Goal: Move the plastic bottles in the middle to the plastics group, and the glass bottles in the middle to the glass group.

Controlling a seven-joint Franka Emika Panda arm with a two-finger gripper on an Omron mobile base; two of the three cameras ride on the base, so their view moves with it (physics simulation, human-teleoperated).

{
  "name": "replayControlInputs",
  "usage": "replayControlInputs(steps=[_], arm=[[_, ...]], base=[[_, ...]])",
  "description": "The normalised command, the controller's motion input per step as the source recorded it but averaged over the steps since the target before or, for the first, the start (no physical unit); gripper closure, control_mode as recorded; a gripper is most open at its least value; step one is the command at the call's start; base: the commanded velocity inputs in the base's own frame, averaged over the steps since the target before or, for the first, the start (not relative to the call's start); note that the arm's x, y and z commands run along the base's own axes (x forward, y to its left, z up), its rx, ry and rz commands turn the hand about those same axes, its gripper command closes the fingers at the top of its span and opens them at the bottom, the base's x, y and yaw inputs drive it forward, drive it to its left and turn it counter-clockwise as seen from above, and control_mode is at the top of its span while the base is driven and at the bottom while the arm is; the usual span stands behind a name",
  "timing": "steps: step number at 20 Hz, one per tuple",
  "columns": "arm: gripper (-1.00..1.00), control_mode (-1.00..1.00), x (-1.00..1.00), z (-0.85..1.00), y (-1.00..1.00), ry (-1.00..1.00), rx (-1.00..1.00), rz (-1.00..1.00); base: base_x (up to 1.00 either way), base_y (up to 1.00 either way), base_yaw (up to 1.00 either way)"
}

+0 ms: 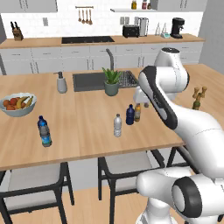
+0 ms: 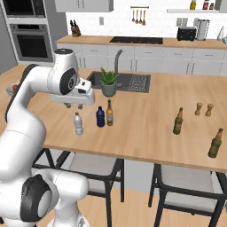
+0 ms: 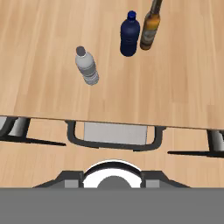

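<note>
three small bottles stand upright in the middle of the counter [image 1: 87, 127], none moved yet by the look of it. in the left base view the clear bottle [image 1: 117, 125] sits at centre frame, with the navy bottle [image 1: 130, 115] up and to its right and the amber bottle [image 1: 137, 112] just beside that one, nearly touching. in the hand view they sit in the upper half of the frame.

the water bottle [image 1: 43, 131] that marks the plastics group stands at the left of that view, well apart. a green bottle [image 2: 178, 121] stands at the right of the right base view, another near it.

the tool [image 2: 73, 105] hangs above the counter, holding nothing; whether its jaws are open or closed i cannot tell.

handling, as a guess: the two plastic bottles look light and a little squashy, so a firm squeeze may dent them or tip them; take them at mid-body, below the cap. the amber one is likely stiff, heavier, slick and breakable; grip its wide body, not the narrow neck. it stands so close to the navy one that a finger could knock it over.
</note>
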Motion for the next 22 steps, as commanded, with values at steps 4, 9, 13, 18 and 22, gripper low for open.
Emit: replayControlInputs(steps=[4,9,13,18,22], arm=[[-1.00,-1.00,0.02,-0.12,0.40,0.03,-0.02,0.00],[-1.00,-1.00,0.47,-0.35,0.75,0.03,-0.03,0.00],[-1.00,-1.00,0.46,-0.33,0.07,-0.03,0.00,0.00],[-1.00,-1.00,0.22,-0.33,0.03,-0.05,0.00,0.00],[-1.00,-1.00,0.24,-0.58,0.01,-0.02,0.00,0.00]], base=[[0.00,0.00,0.00],[0.00,0.00,0.00],[0.00,0.00,0.00],[0.00,0.00,0.00],[0.00,0.00,0.00]])
